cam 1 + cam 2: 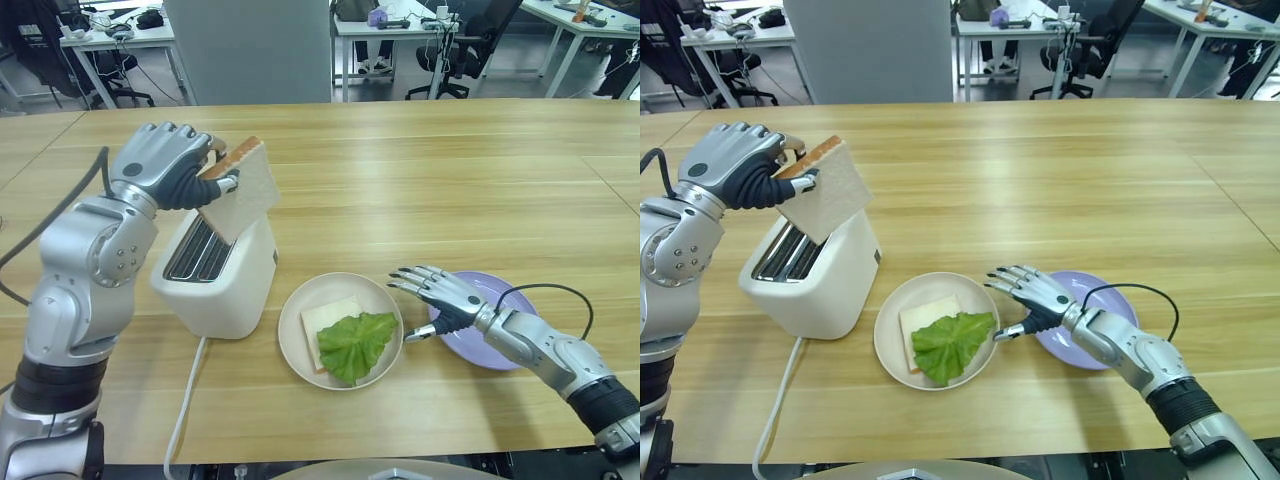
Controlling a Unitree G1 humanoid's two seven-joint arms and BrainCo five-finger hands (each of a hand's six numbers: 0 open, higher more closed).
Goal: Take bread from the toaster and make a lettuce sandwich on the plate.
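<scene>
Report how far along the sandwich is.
Done: one bread slice lies on the plate with the lettuce leaf on top. In hand: the left hand grips a second slice, tilted over the toaster. Left: carry that slice over and set it on the lettuce. The right hand hovers open over the purple plate edge, holding nothing.

Toaster (215,285) left of plate (372,292) with bread (325,322) under lettuce (357,343), second plate (478,352) further right.

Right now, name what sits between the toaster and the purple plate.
The cream plate, holding bread under a lettuce leaf, clear in the left eye view.
</scene>
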